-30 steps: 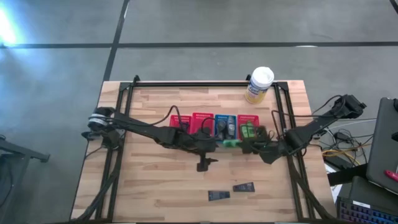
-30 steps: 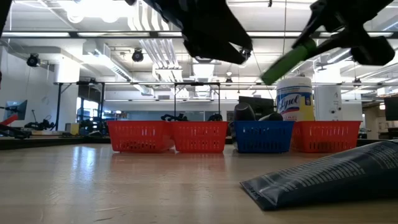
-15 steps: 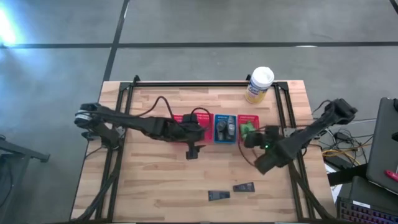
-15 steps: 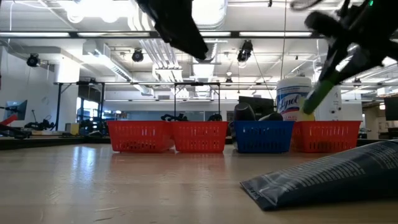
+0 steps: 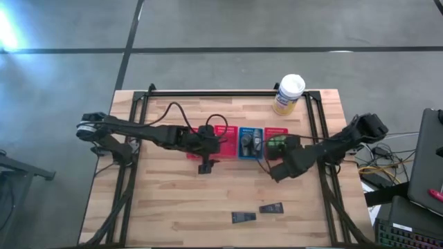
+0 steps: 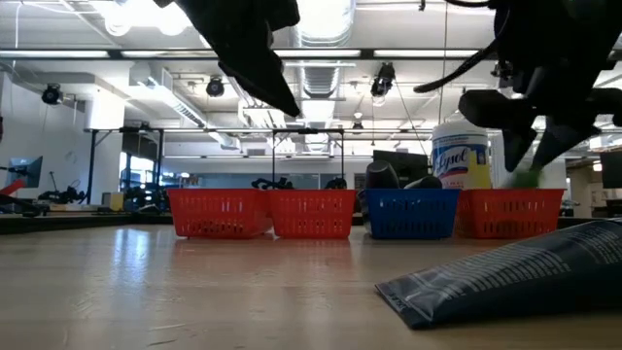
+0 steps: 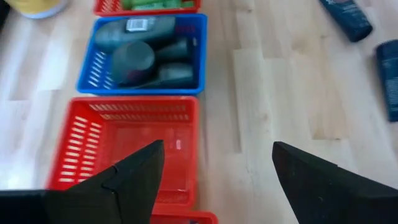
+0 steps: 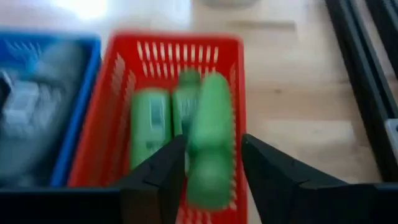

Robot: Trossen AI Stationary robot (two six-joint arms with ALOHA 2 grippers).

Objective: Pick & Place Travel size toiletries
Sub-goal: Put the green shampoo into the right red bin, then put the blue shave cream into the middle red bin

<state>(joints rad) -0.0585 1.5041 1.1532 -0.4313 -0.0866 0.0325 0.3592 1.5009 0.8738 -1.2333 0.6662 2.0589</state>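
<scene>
Nearest me on the desk [image 5: 173, 207], two flat dark sachets [image 5: 243, 217] lie side by side by the front edge, well apart from both arms; in the low view one sachet [image 6: 505, 277] fills the foreground.

Past them, I see my left claw [image 7: 214, 171] hanging over the front rim of a red basket [image 7: 134, 146] in the row. Its fingers [image 7: 134, 171] stand wide apart with nothing between them. That basket looks bare inside, as far as I can tell.

My right claw [image 8: 211, 168] sits over the red basket at the right end of the row [image 8: 177, 112]. Between its fingers is a bright green bottle [image 8: 208, 152], blurred, so I cannot tell whether the claw grips it or has let it go. Two more green bottles [image 8: 149, 134] lie inside the basket beneath it.

Beside that basket stands the blue basket [image 7: 143, 56], holding grey-black tubes [image 7: 134, 62] packed together.

Farthest back, near the rear edge, stands the yellow canister with a white lid [image 5: 288, 94], clear of the baskets.
</scene>
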